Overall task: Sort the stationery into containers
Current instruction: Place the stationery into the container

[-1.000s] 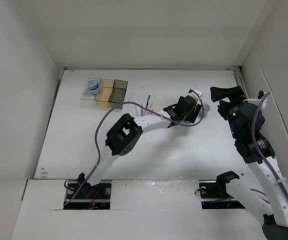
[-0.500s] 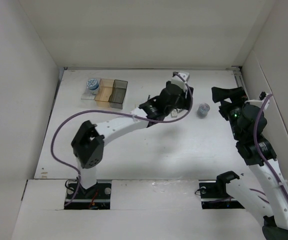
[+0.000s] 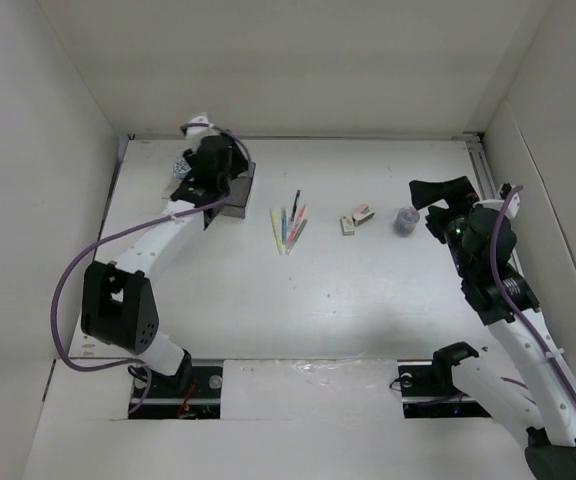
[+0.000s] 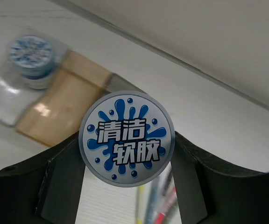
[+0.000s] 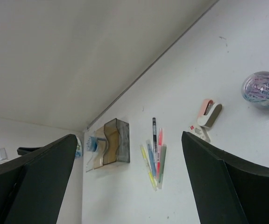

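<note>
Two arms work a white table (image 3: 368, 300), and everything here is placed from the row of trays (image 5: 107, 148) at its far left corner. The left arm (image 3: 138, 250) stretches to that row. The right arm (image 3: 498, 300) stands well apart from it, on the opposite side of the table.

The row has a clear tray (image 4: 1, 100) at its outer end, an amber tray (image 4: 55, 109) in the middle and a dark grey tray (image 5: 117, 140) on the side facing the table's centre.

The left gripper (image 3: 208, 170) hangs over the row, its jaws clamped on a round tub of cleaning gel (image 4: 126, 138) with a blue splash label. The tub is held in the air in front of the amber and dark grey trays; which compartment lies under it cannot be told. A second tub of gel sits upright in the clear tray.

The right gripper (image 3: 436, 195) is far from the row, its fingers (image 5: 36, 177) spread wide with nothing between them. A clear round tub of coloured clips (image 5: 263, 88) sits on the table just beside it, farthest of all the loose items from the trays.

A loose fan of thin pens (image 3: 288, 228), black, pink, blue and yellow, lies on the table near the dark grey end. A small pink-topped stapler and a small box of staples lie beyond the pens from the row.
</note>
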Robot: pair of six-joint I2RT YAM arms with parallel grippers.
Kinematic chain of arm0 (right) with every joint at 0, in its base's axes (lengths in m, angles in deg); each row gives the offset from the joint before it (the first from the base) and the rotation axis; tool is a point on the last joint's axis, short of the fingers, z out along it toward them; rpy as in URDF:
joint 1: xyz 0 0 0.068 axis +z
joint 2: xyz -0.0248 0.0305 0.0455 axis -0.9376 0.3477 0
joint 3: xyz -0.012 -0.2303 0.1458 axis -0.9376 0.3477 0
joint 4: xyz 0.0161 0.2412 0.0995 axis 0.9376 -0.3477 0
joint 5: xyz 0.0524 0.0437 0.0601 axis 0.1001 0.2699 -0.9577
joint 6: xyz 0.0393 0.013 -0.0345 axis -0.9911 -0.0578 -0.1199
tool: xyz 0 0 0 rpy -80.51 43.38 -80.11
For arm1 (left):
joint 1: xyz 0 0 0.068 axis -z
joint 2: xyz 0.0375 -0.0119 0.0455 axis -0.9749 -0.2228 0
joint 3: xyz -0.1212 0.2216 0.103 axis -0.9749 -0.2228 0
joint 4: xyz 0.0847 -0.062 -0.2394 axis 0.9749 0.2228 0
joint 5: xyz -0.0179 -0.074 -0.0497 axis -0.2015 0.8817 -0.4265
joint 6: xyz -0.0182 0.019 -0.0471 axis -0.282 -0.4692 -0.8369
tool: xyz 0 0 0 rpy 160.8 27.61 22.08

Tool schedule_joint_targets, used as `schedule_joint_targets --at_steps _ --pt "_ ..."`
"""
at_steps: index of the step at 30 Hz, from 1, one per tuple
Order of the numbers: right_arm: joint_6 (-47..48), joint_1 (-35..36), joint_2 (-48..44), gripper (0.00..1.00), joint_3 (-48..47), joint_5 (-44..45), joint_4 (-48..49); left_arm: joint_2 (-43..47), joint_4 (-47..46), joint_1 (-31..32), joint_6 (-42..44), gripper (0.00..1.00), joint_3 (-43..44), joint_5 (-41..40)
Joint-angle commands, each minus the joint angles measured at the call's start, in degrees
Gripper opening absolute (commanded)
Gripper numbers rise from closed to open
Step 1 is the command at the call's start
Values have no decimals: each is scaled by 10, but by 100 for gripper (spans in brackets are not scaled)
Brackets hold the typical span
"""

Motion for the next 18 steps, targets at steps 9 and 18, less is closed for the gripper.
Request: schedule_joint_targets --at_steps 9,18 --pt "2 9 19 100 8 -35 49 -36 33 -197 -46 30 40 -6" --pt "2 9 19 100 8 -46 49 -140 52 -215 -6 30 104 -47"
